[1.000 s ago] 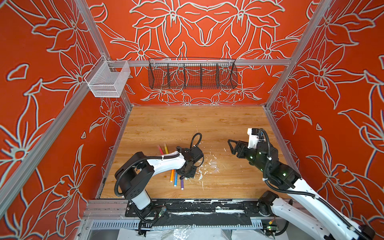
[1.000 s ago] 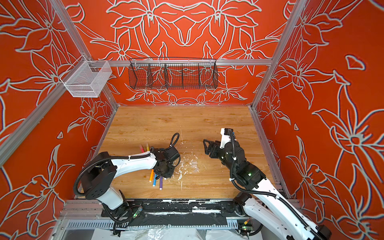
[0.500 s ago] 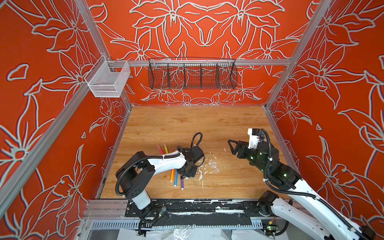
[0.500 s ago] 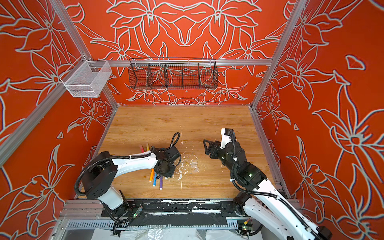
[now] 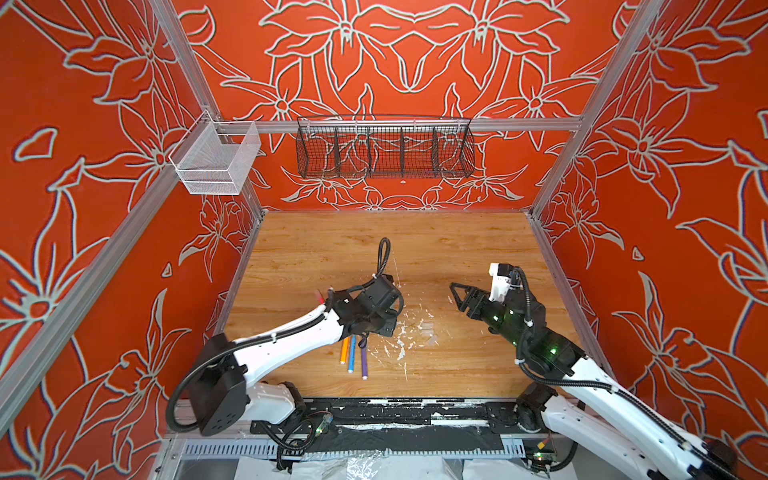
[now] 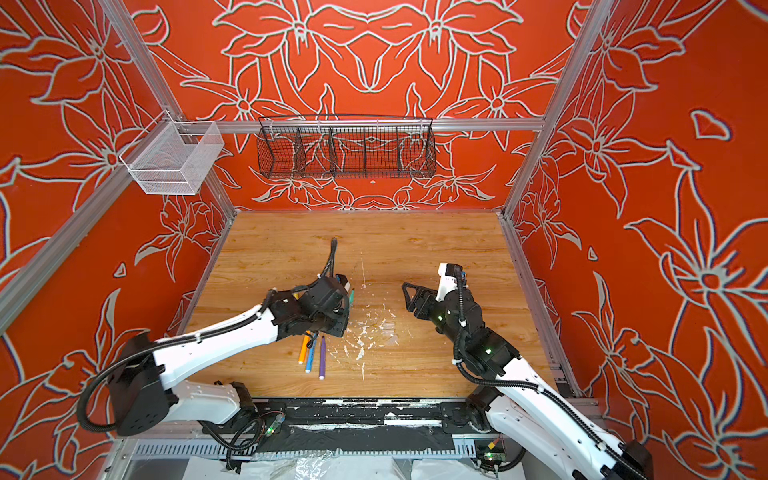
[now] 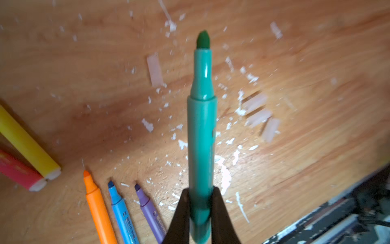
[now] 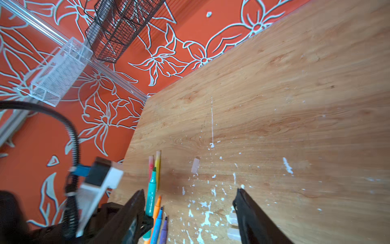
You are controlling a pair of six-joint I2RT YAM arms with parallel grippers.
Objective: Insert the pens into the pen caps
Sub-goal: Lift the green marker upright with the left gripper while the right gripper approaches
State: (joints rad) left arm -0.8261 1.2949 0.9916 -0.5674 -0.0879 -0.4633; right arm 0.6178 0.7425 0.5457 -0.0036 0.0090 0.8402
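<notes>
Green pen point(image 7: 201, 126): teal barrel, narrower neck, dark green felt tip, uncapped. It is clamped at its rear end by the left pincer point(image 7: 200, 196), jaws closed tight on the barrel. Its long axis runs straight out from the pincer with the tip leading. In the right wrist view the tip of the green pen point(image 8: 151, 194) heads toward the back wall. It is blurred, and I cannot tell whether it touches the counter point(image 5: 415, 249). In a top view only a green sliver point(image 6: 351, 296) shows past the left wrist. The orange pen point(image 7: 97, 202), blue pen point(image 7: 121, 209) and purple pen point(image 7: 147, 207) lie side by side on the counter near the front, tips toward the back. Their rear ends are cut off by the left wrist frame. In both top views their tips are hidden under the left arm but the barrels and white plug ends show. The yellow pen point(image 7: 25, 141) and red-pink pen point(image 7: 19, 172) lie together, plug ends visible, the rest out of frame. Pen caps are pale and faint among white flecks — one alone point(image 7: 155, 70), three bunched nearby point(image 7: 258, 117), all soft-focus and barely readable in the top views. The right pincer point(image 8: 190, 190) hangs over the counter right of centre, jaws wide apart, nothing between them.
</notes>
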